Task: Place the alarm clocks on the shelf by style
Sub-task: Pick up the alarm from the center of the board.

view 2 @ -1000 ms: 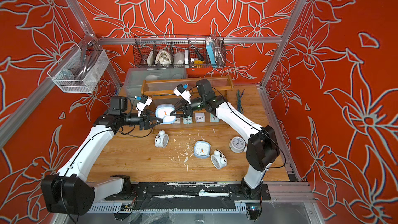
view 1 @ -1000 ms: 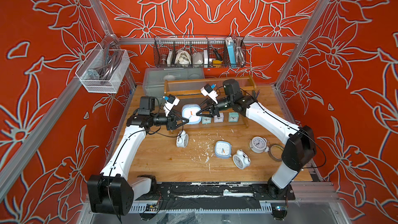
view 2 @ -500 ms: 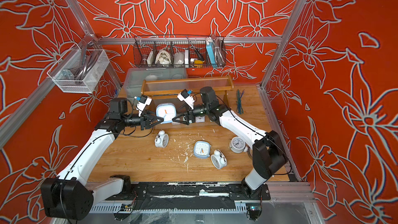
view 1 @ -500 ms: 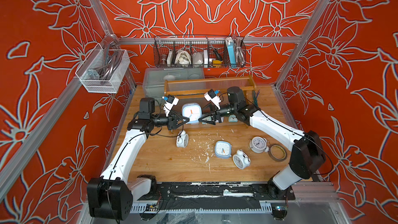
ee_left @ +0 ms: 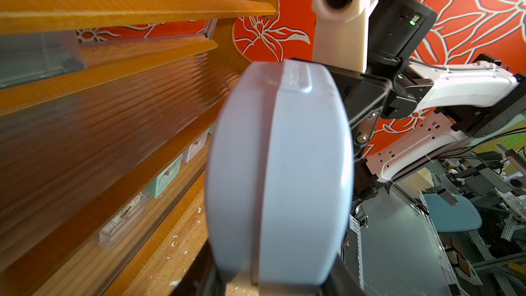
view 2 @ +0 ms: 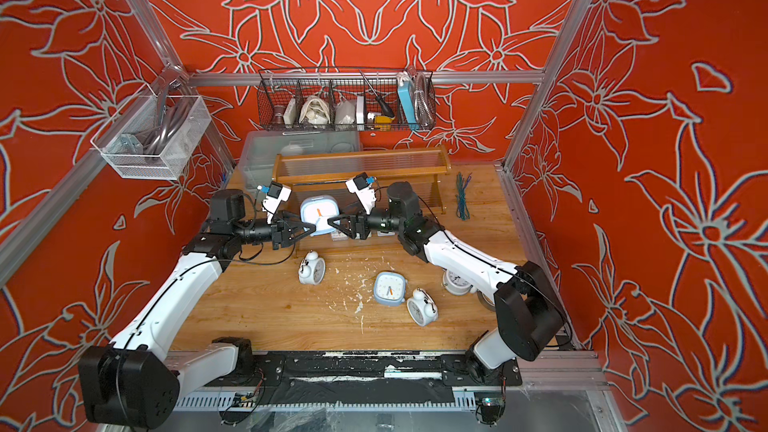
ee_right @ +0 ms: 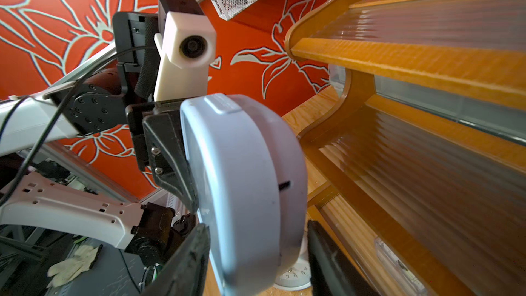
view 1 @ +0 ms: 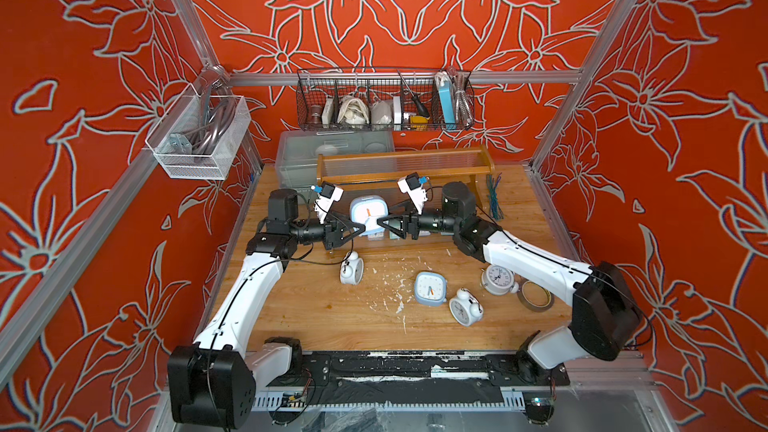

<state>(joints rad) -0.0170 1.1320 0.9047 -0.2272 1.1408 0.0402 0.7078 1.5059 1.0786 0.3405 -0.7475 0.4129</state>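
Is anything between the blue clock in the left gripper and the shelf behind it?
Nothing visible. The pale-blue clock hangs in front of the shelf with open air between; the tiny clocks sit lower, on the bottom tier.

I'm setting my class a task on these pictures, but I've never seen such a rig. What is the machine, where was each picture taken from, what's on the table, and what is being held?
It is a robot with two white arms mounted at the near edge of the table, each ending in a two-fingered gripper. Two pictures look down from overhead, side by side; the other two come from a camera on each wrist, so they are close-ups. The left gripper is shut on a pale-blue square clock, held in the air before the wooden shelf. The right gripper straddles its other side; whether it grips is unclear. On the table lie three white twin-bell clocks, another blue clock and a tape roll. Tiny square clocks stand on the bottom tier.
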